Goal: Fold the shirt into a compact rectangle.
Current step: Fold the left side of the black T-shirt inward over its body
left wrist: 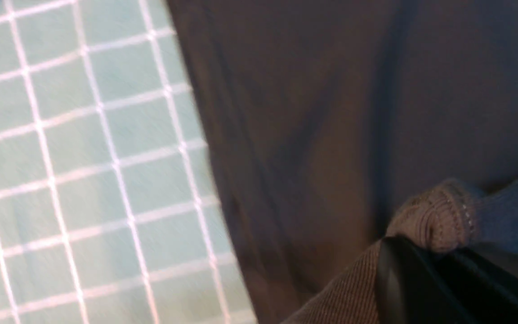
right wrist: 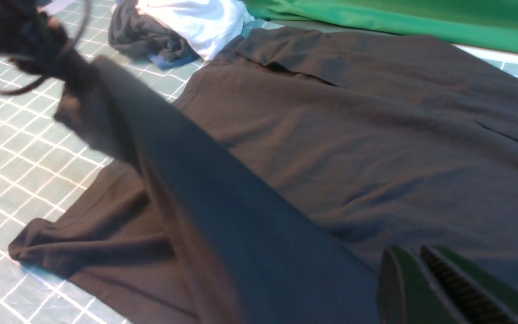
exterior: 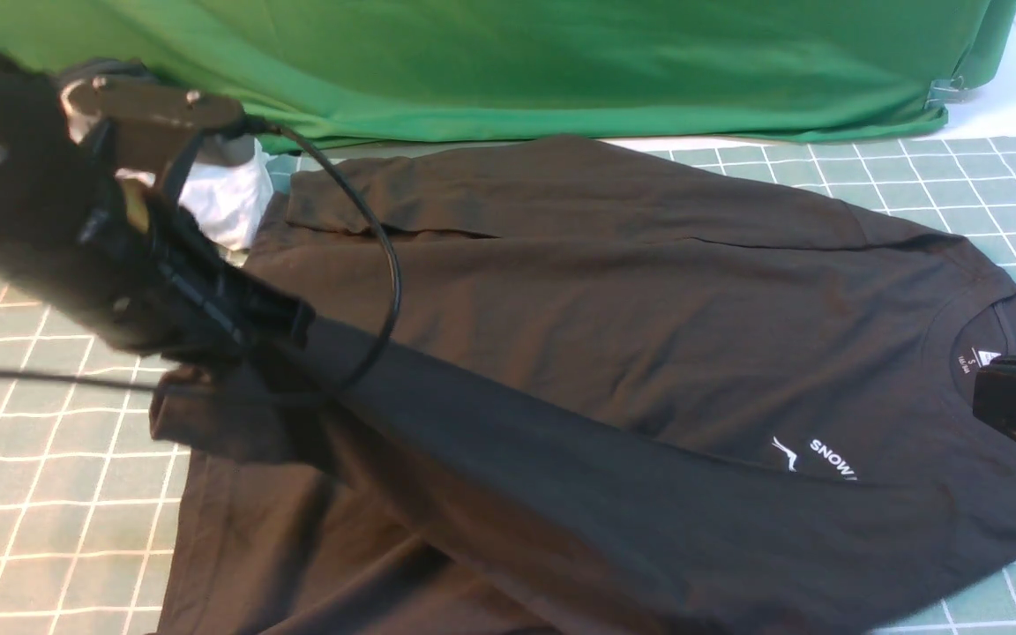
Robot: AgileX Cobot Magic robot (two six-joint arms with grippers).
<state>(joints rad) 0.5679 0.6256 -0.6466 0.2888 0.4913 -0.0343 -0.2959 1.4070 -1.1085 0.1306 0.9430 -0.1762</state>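
Note:
The black shirt (exterior: 605,335) lies spread on the gridded mat (exterior: 32,494), collar to the right, with its white neck label (exterior: 989,357) and part of the white print (exterior: 825,459) showing. My left gripper (exterior: 292,328) hangs above the shirt's left side, shut on the ribbed cuff (left wrist: 439,216) of one sleeve (exterior: 561,441). That sleeve runs taut and slanting from the gripper (left wrist: 425,254) down to the near right shoulder. My right gripper (exterior: 1002,397) sits high above the collar side, jaws together (right wrist: 414,254), no cloth seen between them. The other sleeve lies folded across the shirt's far edge.
A big bright green cloth (exterior: 561,62) covers the back. A heap of white, dark grey and blue garments (right wrist: 173,27) sits at the far left, just behind my left arm. The arm's black cable (exterior: 389,265) loops over the shirt.

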